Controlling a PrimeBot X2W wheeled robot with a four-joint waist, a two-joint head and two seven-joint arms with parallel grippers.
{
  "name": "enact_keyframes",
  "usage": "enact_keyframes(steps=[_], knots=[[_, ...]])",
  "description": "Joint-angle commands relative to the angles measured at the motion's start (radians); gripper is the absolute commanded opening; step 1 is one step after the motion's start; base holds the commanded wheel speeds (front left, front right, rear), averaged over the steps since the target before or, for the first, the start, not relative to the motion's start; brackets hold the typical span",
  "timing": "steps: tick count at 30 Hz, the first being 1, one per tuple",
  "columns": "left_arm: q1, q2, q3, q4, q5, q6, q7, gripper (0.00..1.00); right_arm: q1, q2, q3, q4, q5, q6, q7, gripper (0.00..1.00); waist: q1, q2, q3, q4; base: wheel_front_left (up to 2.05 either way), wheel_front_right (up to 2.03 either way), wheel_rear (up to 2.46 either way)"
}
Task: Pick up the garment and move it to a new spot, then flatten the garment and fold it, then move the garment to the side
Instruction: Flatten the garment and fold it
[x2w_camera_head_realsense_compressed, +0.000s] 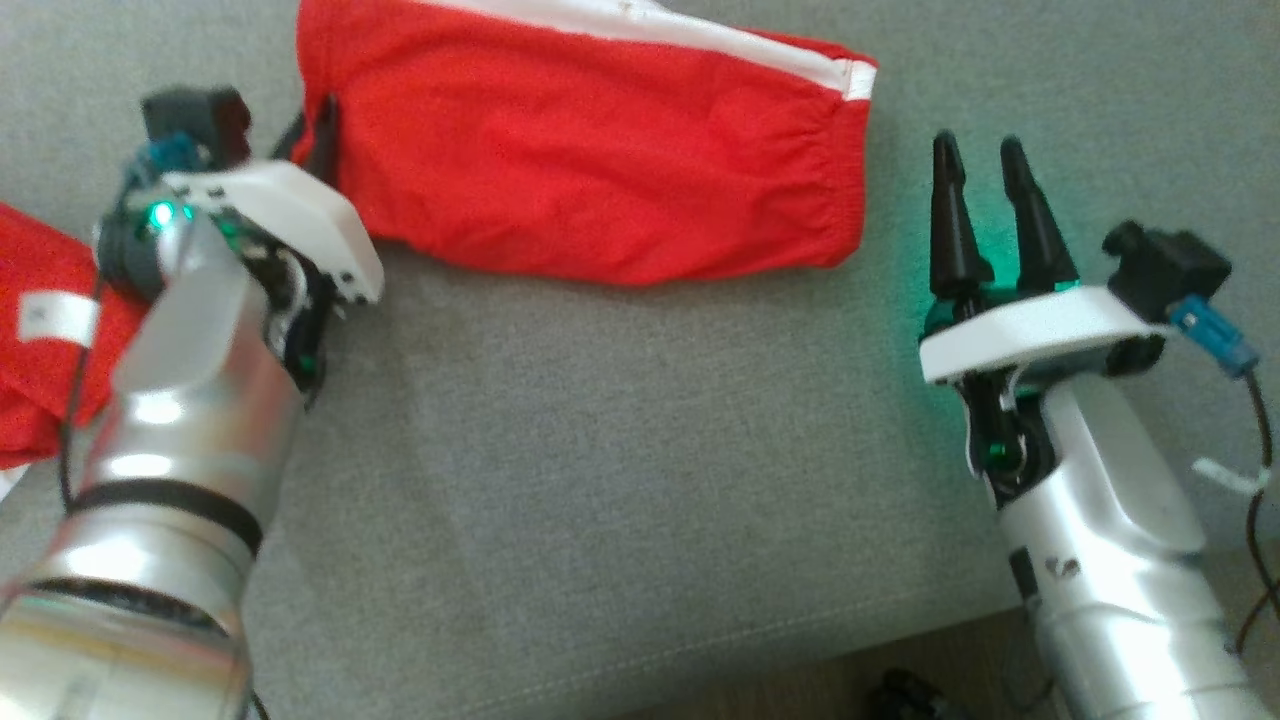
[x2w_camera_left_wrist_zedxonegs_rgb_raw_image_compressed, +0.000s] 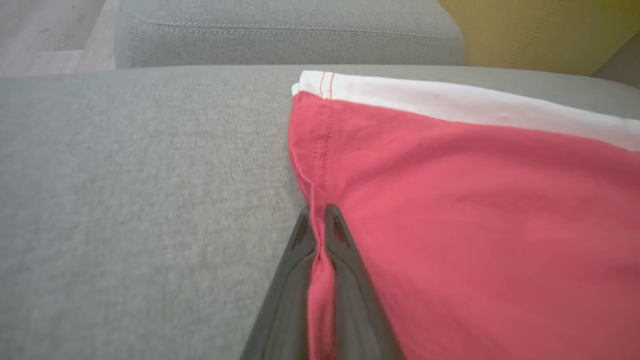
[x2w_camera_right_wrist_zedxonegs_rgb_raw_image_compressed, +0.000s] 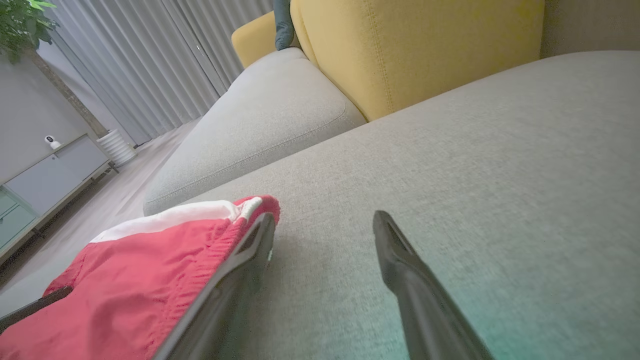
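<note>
Garment (x2w_camera_head_realsense_compressed: 600, 150), red with a white band (x2w_camera_head_realsense_compressed: 700, 40) along its far edge, lies spread on the far part of your grey seat (x2w_camera_head_realsense_compressed: 620, 480). Its gathered waistband (x2w_camera_head_realsense_compressed: 835, 170) is at the right end and a stitched hem (x2w_camera_left_wrist_zedxonegs_rgb_raw_image_compressed: 320, 130) at the left end.

Your left gripper (x2w_camera_left_wrist_zedxonegs_rgb_raw_image_compressed: 318, 212) is at that left end. Its two fingers are pressed together on the hem edge, and the left wrist view shows a thin fold of red fabric pinched between them. In the head view the left forearm (x2w_camera_head_realsense_compressed: 190, 400) reaches in from the near left, angled toward the garment.

Your right gripper (x2w_camera_head_realsense_compressed: 980, 150) sits to the right of the waistband, pointing far, its fingers well apart with nothing between them. The head view shows bare seat between it and the garment, so it is near but not touching. In the right wrist view the waistband corner shows just past one finger.

You also have a second red cloth (x2w_camera_head_realsense_compressed: 40, 390) at the near left, partly under the left forearm. A yellow cushion (x2w_camera_right_wrist_zedxonegs_rgb_raw_image_compressed: 415, 50) stands beyond the seat.
</note>
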Motion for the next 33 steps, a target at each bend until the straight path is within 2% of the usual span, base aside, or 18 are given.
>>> enact_keyframes(steps=[1, 12, 15, 17, 24, 29, 32, 33], knots=[[0.062, 0.011, 0.015, 0.019, -0.004, 0.010, 0.006, 0.00, 0.037, 0.013, 0.009, -0.019, -0.008, 0.007, -0.006, 1.00, 0.0000, 0.0000, -0.035, 0.008, 0.00, 0.00, 0.00], [0.276, -0.038, 0.100, -0.096, -0.040, 0.110, 0.004, 0.00, 0.125, 0.013, 0.006, 0.034, -0.032, 0.007, -0.006, 1.00, 0.0000, 0.0000, -0.204, 0.112, 0.00, 0.00, 0.00], [0.324, -0.046, 0.100, -0.137, -0.025, 0.120, 0.004, 0.00, 0.138, 0.013, 0.010, 0.041, -0.030, 0.007, -0.006, 1.00, 0.0000, 0.0000, -0.220, 0.141, 0.00, 0.00, 0.00], [0.347, -0.049, 0.107, -0.177, -0.014, 0.131, 0.004, 1.00, 0.137, 0.013, 0.021, 0.046, -0.024, 0.007, -0.006, 1.00, 0.0000, 0.0000, -0.219, 0.159, 0.00, 0.00, 0.00], [0.417, -0.067, 0.136, -0.347, 0.050, 0.164, 0.004, 1.00, 0.076, 0.013, 0.059, 0.105, 0.014, 0.007, -0.006, 1.00, 0.0000, 0.0000, -0.181, 0.219, 0.00, 0.00, 0.00], [0.463, -0.079, 0.144, -0.440, 0.100, 0.167, 0.004, 1.00, 0.035, 0.013, 0.051, 0.205, 0.043, 0.007, -0.006, 1.00, 0.0000, 0.0000, -0.163, 0.249, 0.00, 0.00, 0.00], [0.479, -0.084, 0.148, -0.474, 0.124, 0.163, 0.004, 1.00, 0.022, 0.013, 0.080, 0.284, 0.113, 0.007, -0.006, 1.00, 0.0000, 0.0000, -0.156, 0.262, 0.00, 0.00, 0.00], [0.483, -0.085, 0.149, -0.480, 0.130, 0.161, 0.004, 1.00, 0.018, 0.013, 0.098, 0.312, 0.140, 0.007, -0.006, 0.75, 0.0000, 0.0000, -0.155, 0.265, 0.00, 0.00, 0.00]])
